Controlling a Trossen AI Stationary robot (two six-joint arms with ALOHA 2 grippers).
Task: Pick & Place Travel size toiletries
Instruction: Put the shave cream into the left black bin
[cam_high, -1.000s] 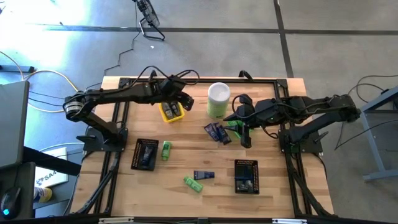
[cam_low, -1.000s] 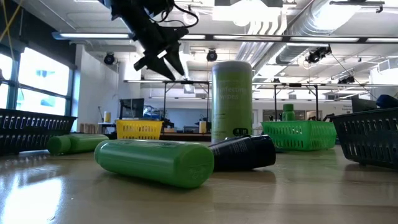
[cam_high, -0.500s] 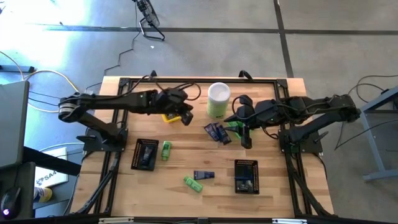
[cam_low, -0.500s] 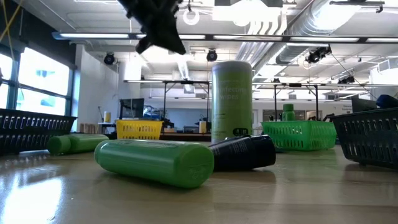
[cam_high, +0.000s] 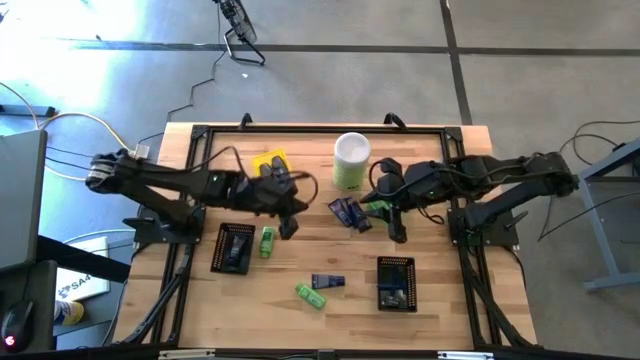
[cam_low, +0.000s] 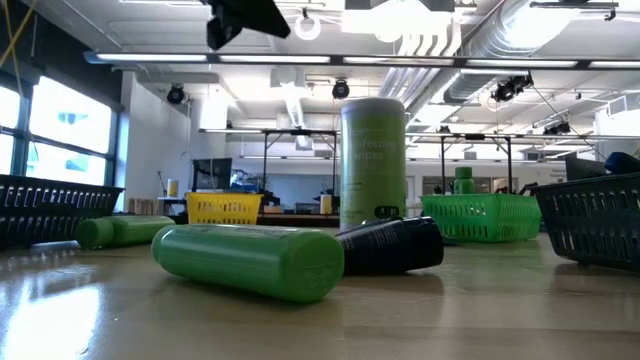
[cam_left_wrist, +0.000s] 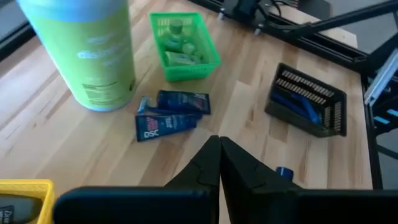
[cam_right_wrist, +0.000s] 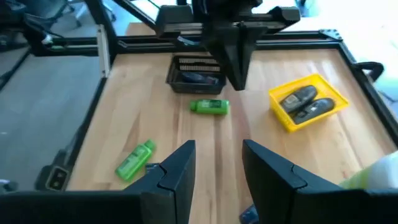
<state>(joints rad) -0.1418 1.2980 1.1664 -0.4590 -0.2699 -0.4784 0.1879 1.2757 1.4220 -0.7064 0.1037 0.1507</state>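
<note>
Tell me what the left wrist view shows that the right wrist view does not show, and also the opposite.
Only the left wrist view shows the green tray holding green bottles, three navy packets lying together, and most of the tall pale-green canister.

Only the right wrist view shows two loose green bottles on the wood, and the grey oval pieces inside the yellow tray.

Both show the wooden table, part of the yellow tray, and a black mesh tray, though possibly not the same one.

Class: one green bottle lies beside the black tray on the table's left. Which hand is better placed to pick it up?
Left. The left hand, shut and empty, hangs near the green bottle. The right hand waits across the table.
</note>
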